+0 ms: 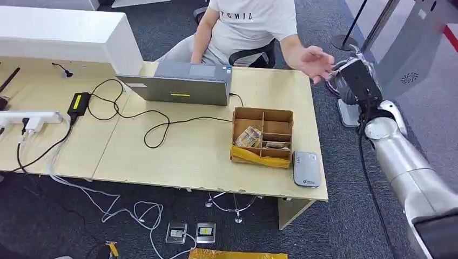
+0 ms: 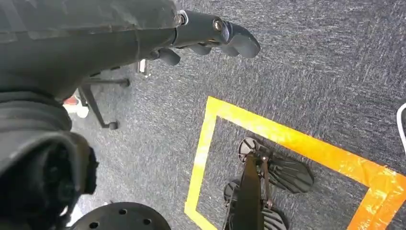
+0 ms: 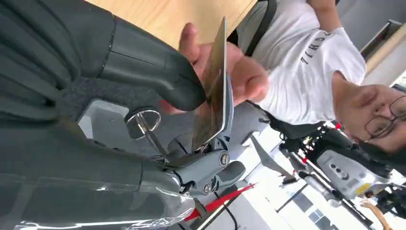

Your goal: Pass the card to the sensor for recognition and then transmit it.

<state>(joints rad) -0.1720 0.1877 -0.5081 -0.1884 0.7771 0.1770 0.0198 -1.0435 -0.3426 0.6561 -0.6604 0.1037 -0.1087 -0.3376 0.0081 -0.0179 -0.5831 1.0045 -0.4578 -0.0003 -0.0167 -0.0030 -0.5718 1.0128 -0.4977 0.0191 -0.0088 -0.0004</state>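
right hand: raised past the far right corner of the surface, out over the carpet. Wrist view shows the thumb pressing a card against the darker fingers, so it's pinching the card.
card: edge-on in the right wrist view, flat face glossy, held upright between thumb and fingers. Can't make it out in the head view.
person's hand: open palm, reaching toward the right hand, just beside it. In the wrist view the person's fingers sit right behind the card; touching or not, can't tell.
person: seated in an office chair at the far side of the surface, white T-shirt.
sensor: grey reader pad lying flat at the near right corner of the surface, just beside the cardboard box. Well apart from the card.
cardboard box: open top, divided into compartments, some small packets in the left and middle ones.
left hand: hanging over the carpet, fingers curled in, nothing in them.
floor: dark grey carpet, yellow tape outline below the left hand.
laptop: grey, on the far side of the surface, black cables looping off to its left toward a power brick.
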